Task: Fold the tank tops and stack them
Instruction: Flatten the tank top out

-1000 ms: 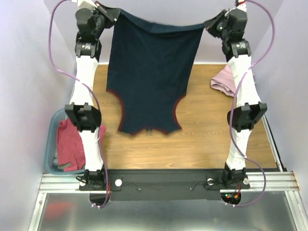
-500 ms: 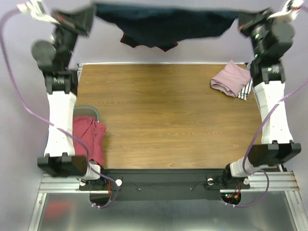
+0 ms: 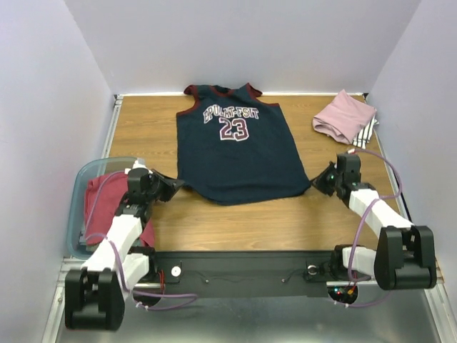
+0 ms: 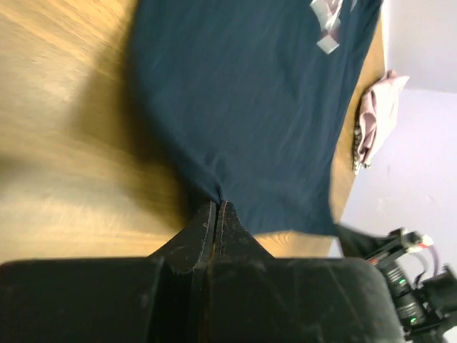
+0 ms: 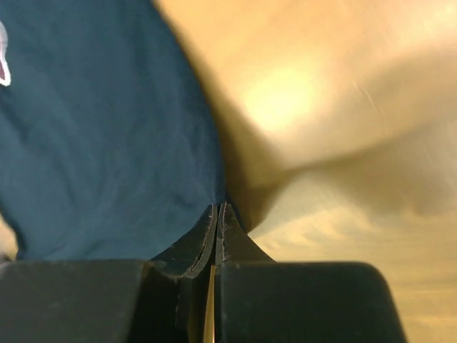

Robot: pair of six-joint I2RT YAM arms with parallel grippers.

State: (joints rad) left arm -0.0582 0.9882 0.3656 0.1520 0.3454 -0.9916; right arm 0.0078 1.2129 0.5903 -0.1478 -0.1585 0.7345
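1. Wooden table (image 3: 214, 225), with pale lilac walls (image 3: 250, 43) on three sides.
2. The jersey (image 3: 239, 153) lies flat at the centre, "23" up, neck toward the far wall.
3. The left gripper (image 3: 176, 186) and right gripper (image 3: 318, 184) are each pinched tight on a near hem corner.
4. Far right: a pink top (image 3: 344, 118) sits on a striped top (image 3: 368, 133).
5. A teal tub (image 3: 76, 187) at near left holds red tops (image 3: 100, 204).

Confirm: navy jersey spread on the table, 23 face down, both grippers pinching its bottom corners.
Wrong on one point: the top view shows the 23 face up. The navy jersey is spread on the table, left gripper and right gripper pinching its bottom corners.
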